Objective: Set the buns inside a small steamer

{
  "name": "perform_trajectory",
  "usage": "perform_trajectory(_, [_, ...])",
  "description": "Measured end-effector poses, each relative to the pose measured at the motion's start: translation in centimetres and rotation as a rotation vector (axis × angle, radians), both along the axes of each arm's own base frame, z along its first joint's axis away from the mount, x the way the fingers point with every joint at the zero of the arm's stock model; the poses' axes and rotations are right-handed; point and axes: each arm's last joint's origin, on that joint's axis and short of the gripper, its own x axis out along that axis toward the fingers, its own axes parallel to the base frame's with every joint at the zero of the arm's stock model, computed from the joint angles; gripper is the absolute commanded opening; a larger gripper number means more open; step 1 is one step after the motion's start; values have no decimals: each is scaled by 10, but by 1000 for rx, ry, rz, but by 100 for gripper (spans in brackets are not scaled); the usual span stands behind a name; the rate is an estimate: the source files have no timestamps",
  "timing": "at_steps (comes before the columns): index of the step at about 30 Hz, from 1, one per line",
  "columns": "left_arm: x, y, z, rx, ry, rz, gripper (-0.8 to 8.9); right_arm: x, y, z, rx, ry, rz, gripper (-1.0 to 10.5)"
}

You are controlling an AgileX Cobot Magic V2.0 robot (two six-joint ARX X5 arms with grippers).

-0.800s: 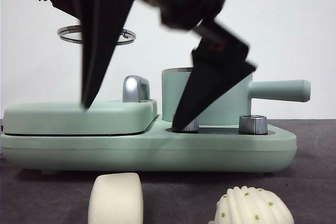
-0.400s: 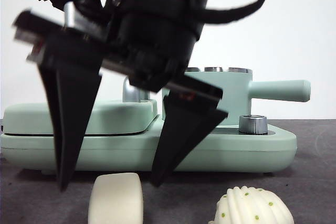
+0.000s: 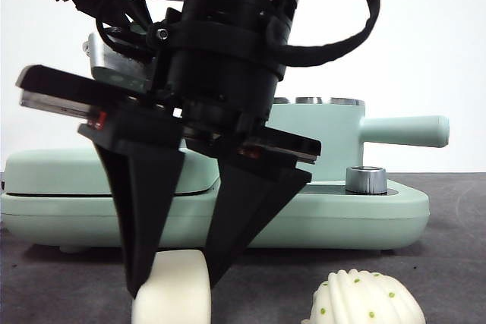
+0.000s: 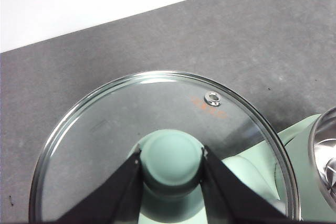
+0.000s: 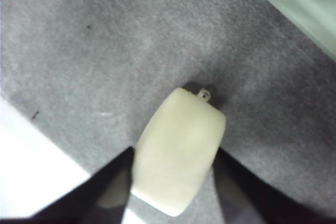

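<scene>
1. Front view: the right gripper (image 3: 173, 282) straddles the smooth bun (image 3: 173, 294) on the grey table (image 3: 456, 263), jaws spread, near the green cooker (image 3: 357, 214).
2. The ribbed bun (image 3: 368, 300) lies to its right.
3. The left gripper (image 4: 171, 157) clamps the glass lid (image 4: 115, 124) by its knob.
4. The small steamer (image 3: 326, 138) stands uncovered, far right.

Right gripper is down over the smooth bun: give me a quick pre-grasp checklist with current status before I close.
1. Right gripper straddles the smooth cream-white rounded-rectangular bun, one jaw on each side: ok.
2. Jaws open, not yet clamping the bun: ok.
3. Bun lies flat on the grey table: ok.
4. Glass lid with the green knob held off the pot by the left gripper: ok.
5. Mint green cylindrical steamer pot open on top: ok.
6. Ribbed domed bun with green dots apart from the jaws: ok.
</scene>
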Motion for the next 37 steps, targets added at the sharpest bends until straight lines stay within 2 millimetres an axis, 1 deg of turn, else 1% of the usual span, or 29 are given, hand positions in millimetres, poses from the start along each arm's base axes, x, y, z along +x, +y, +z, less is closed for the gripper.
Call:
perform_trajectory(2, [0, 0, 0, 0, 0, 0, 15, 0, 0, 0, 0, 0, 0, 129])
perform_trajectory(6, [0, 0, 0, 0, 1, 0, 15, 0, 0, 1, 0, 1, 0, 127])
perform_trajectory(8, [0, 0, 0, 1, 2, 0, 15, 2, 0, 4, -6, 16, -4, 127])
perform_trajectory(10, [0, 0, -1, 2, 9, 0, 15, 6, -1, 13, -17, 30, -12, 127])
perform_trajectory(13, [-1, 0, -1, 4, 15, 0, 15, 15, -2, 35, -24, 30, -21, 127])
perform_trajectory(18, [-1, 0, -1, 4, 15, 0, 15, 41, -13, 88, -28, 2, -32, 127])
perform_trajectory(20, [-1, 0, -1, 4, 15, 0, 15, 53, -21, 112, -29, -45, -42, 127])
perform_trajectory(21, [-1, 0, -1, 4, 15, 0, 15, 58, -24, 120, -25, -67, -47, 127])
perform_trajectory(23, [-1, 0, -1, 4, 15, 0, 15, 73, -33, 142, 14, -119, -64, 127])
perform_trajectory(24, [-1, 0, -1, 4, 15, 0, 15, 79, -37, 149, 28, -138, -72, 127])
perform_trajectory(26, [-1, 0, -1, 4, 15, 0, 15, 96, -51, 169, 70, -194, -110, 127])
perform_trajectory(28, [-1, 0, -1, 4, 15, 0, 15, 111, -63, 182, 91, -232, -147, 127])
perform_trajectory(29, [-1, 0, -1, 4, 15, 0, 15, 120, -69, 187, 98, -248, -166, 127])
perform_trajectory(31, [-1, 0, -1, 4, 15, 0, 15, 138, -76, 188, 97, -264, -199, 127])
perform_trajectory(33, [-1, 0, -1, 4, 16, 0, 15, 158, -81, 181, 80, -262, -227, 127])
perform_trajectory(35, [-1, 0, -1, 5, 18, 0, 15, 175, -80, 169, 55, -248, -234, 127])
perform_trajectory(37, [-1, 0, -1, 5, 18, 0, 15, 186, -78, 157, 31, -225, -229, 127])
